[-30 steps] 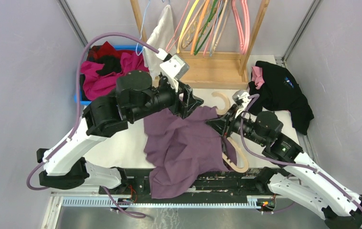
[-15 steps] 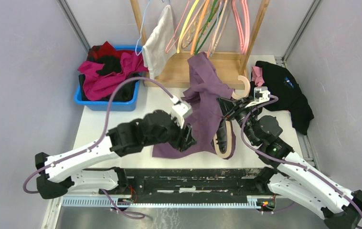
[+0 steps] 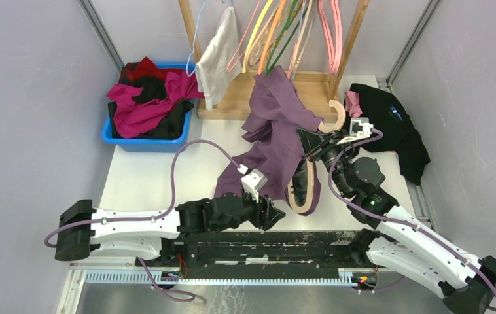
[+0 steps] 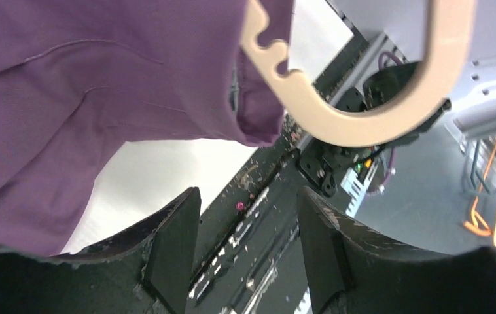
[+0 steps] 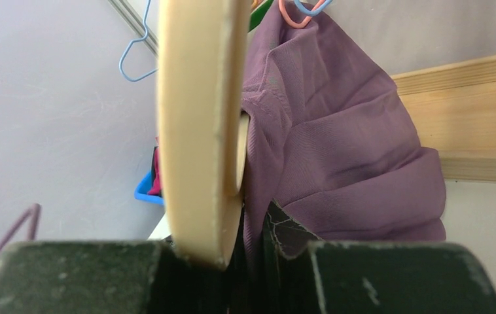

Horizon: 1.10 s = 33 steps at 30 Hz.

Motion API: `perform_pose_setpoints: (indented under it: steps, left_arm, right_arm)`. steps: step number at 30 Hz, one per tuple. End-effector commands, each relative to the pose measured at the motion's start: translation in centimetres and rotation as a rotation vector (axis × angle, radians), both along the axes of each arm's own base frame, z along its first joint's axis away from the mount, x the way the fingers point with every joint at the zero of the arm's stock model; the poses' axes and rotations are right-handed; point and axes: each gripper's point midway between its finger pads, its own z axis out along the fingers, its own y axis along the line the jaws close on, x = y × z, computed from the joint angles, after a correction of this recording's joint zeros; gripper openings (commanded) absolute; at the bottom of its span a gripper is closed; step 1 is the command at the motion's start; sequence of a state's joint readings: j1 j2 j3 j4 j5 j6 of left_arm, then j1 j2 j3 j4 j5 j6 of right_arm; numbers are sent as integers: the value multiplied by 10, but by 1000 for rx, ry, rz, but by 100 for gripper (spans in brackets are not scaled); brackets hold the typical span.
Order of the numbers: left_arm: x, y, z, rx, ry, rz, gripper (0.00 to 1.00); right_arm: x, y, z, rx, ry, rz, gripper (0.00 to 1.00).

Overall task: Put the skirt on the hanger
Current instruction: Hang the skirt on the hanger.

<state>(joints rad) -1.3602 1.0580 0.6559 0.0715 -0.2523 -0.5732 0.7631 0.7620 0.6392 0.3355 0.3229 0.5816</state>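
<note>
Seen from above, the purple fabric skirt [image 3: 275, 131] hangs over the middle of the white table [image 3: 147, 183], draped on the curved beige wooden hanger [image 3: 296, 196] that the right gripper [image 3: 315, 145] clamps. The right wrist view shows the hanger's edge pinched in that grip. The left gripper [image 3: 275, 214] sits low at the near edge. Its wrist view shows the jaws apart and empty below the skirt's hem and the hanger's notched end.

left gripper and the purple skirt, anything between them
Nothing: in the left wrist view the open left gripper is clear of the purple skirt, only white table and the black rail showing between.
</note>
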Motion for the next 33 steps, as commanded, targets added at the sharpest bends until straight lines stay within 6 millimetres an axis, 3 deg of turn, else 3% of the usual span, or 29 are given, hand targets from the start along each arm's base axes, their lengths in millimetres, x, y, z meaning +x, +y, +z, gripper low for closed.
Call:
perform_pose_setpoints:
  steps: [1,9,17,19,25,33]
  left_arm:
    - [19,-17,42,-299,15,150,64]
    - [26,-27,53,-451,-3,200,65]
    - [46,-45,29,-365,31,320,63]
    - [53,-43,24,-338,33,369,55]
    - [61,-37,30,-317,2,416,4]
    - [48,-14,46,-288,16,374,3]
  right_arm:
    - [-17,-20,74,215,-161,-11,1]
    - [-22,-25,72,220,-150,-10,1]
    - [-26,-26,70,226,-145,0,1]
    - [-28,-26,69,230,-145,5,1]
    - [-29,-28,64,236,-136,6,1]
    - [-26,-33,51,207,-122,-31,1]
